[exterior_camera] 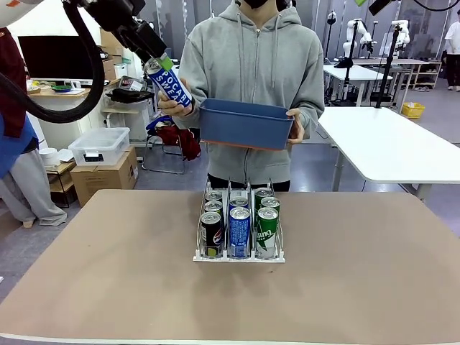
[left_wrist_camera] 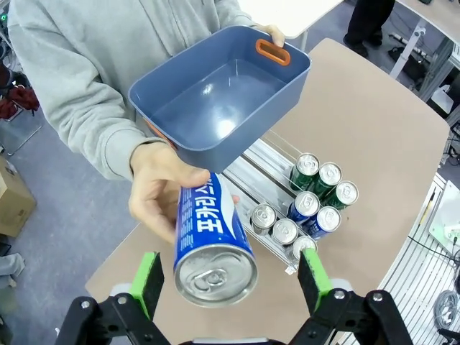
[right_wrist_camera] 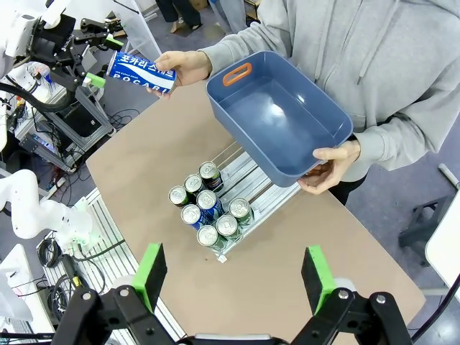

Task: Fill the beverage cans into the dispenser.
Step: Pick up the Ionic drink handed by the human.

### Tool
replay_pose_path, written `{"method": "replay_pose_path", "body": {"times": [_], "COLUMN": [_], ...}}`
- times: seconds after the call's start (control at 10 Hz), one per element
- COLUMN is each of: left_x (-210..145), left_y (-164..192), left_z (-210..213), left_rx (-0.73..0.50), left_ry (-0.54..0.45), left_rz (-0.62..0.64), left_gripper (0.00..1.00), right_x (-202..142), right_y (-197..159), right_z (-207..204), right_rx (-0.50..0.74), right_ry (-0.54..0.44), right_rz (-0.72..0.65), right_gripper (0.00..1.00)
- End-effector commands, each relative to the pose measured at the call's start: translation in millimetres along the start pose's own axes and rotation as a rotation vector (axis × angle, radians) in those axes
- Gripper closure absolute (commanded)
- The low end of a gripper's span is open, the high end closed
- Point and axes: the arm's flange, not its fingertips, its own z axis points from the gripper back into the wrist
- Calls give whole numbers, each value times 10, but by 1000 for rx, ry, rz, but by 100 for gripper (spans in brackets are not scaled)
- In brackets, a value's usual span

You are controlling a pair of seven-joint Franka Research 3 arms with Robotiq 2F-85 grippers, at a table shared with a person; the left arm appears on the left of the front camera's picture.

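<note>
At the bottom of the right wrist view, the right gripper (right_wrist_camera: 233, 277) hangs high over the table (exterior_camera: 108, 287) with its jaws spread wide and nothing between them. Below it, at the centre of the front view, the dispenser (exterior_camera: 238, 259) stands on the tabletop with beverage cans (exterior_camera: 239, 231) upright in all three lanes: black ones in the lane at picture left, blue in the middle, green at picture right. From above I count three black, two blue and three green, so the middle lane looks one can short of its neighbours. Beyond the table's far edge a person holds a blue tub (exterior_camera: 244, 126) by one hand (exterior_camera: 296, 128) at picture right; the tub is empty inside. The person's other hand (exterior_camera: 169, 104), toward the upper left of the front view, holds up a blue can (exterior_camera: 172, 85) with white lettering, tilted with its silver top toward the left gripper (exterior_camera: 159, 63). In the left wrist view that gripper's green pads (left_wrist_camera: 147, 284) stand open on either side of the can top with gaps on both sides, so it straddles the can without gripping it. By my reckoning the filling is almost done: this looks like the last can, and it has yet to be gripped, taken from the hand and set into the middle lane.
</note>
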Motion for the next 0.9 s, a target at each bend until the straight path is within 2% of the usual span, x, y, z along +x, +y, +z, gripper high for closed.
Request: {"method": "replay_pose_path", "body": {"times": [0.0, 0.8], "left_x": [-32, -66], "left_y": [19, 29], "left_z": [-83, -291], "left_rx": [17, 92], "left_ry": [-42, -42], "left_rz": [-10, -36], "left_gripper": [0, 0], "right_x": [-31, -31], "right_y": [16, 16], "right_z": [0, 0], "right_rx": [10, 10], "right_ry": [-2, -2], "right_rz": [-11, -11], "right_gripper": [0, 0]}}
